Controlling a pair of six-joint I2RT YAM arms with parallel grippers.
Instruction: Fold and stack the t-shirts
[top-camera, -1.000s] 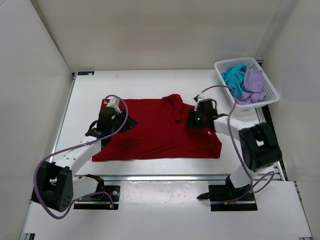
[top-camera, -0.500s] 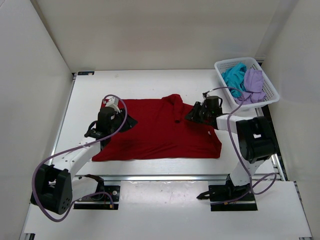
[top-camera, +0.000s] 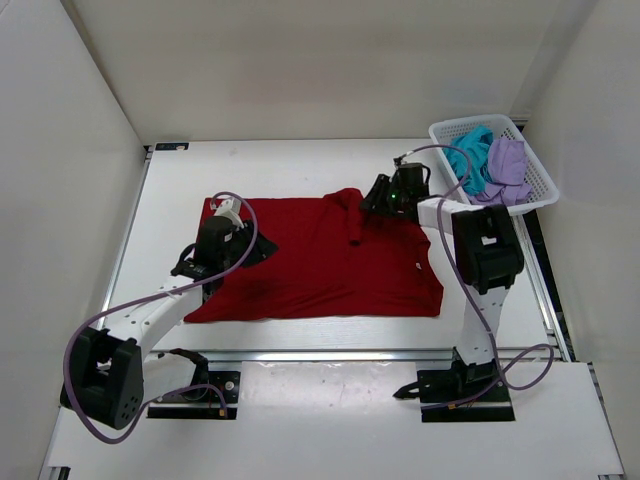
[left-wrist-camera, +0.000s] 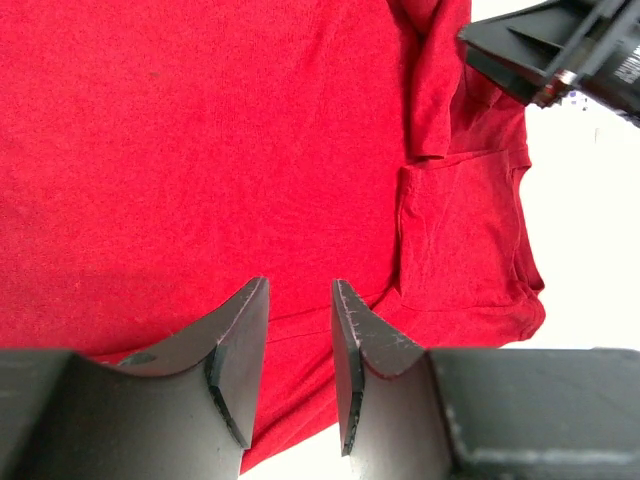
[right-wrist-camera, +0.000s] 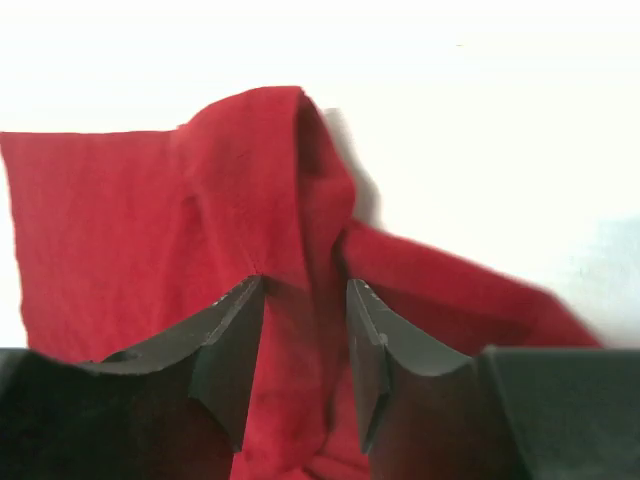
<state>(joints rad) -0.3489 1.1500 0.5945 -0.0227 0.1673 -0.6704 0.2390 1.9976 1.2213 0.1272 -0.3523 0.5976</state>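
Right gripper (top-camera: 381, 200) had swung toward 12 o'clock, jaws parted over the bunched sleeve of the dark red shirt (top-camera: 320, 270) spread on the bench (top-camera: 290, 170). The left gripper (top-camera: 258, 246) hung empty and parted at its 9 o'clock side. The cloth looked limp and light, best pinched at that raised fold.
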